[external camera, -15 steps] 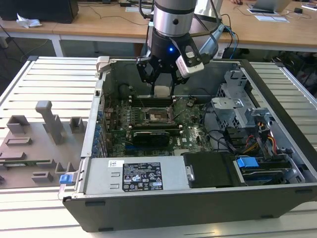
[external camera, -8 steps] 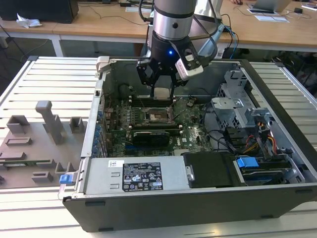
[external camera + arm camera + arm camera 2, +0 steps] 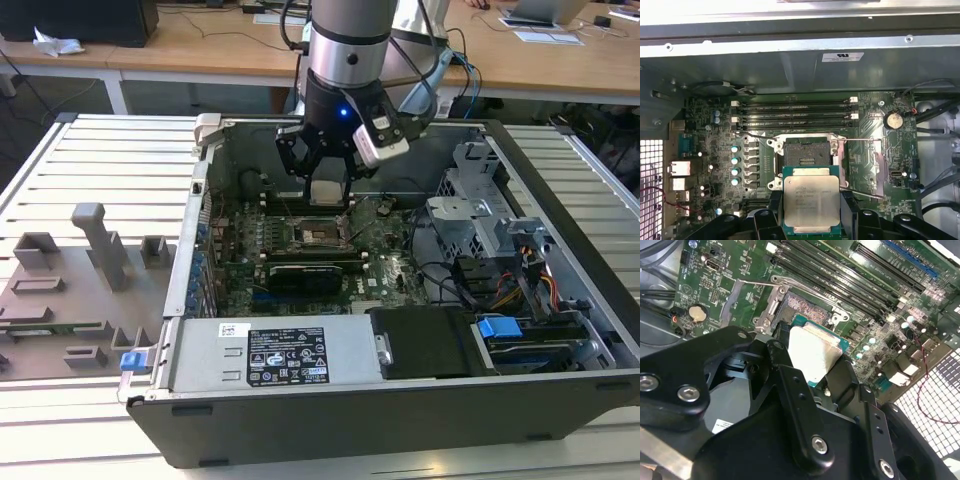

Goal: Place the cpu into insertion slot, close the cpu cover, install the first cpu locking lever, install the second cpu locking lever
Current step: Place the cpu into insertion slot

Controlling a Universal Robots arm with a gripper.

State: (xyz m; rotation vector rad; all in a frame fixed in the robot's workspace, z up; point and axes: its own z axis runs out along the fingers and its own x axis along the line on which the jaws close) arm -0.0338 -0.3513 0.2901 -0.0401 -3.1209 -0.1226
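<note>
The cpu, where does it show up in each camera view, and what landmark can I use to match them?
Exterior view: the cpu hangs in the gripper above the motherboard.
Second wrist view: the cpu is the pale square in the gripper, partly overlapping the socket behind it.
First wrist view: the cpu is the silver square in the gripper, beside the socket.
Shared landmark: the insertion slot, uncovered.

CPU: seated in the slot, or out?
Out. The end effector grips the cpu above the board, and the slot shows its contact field bare in the first wrist view.
</note>
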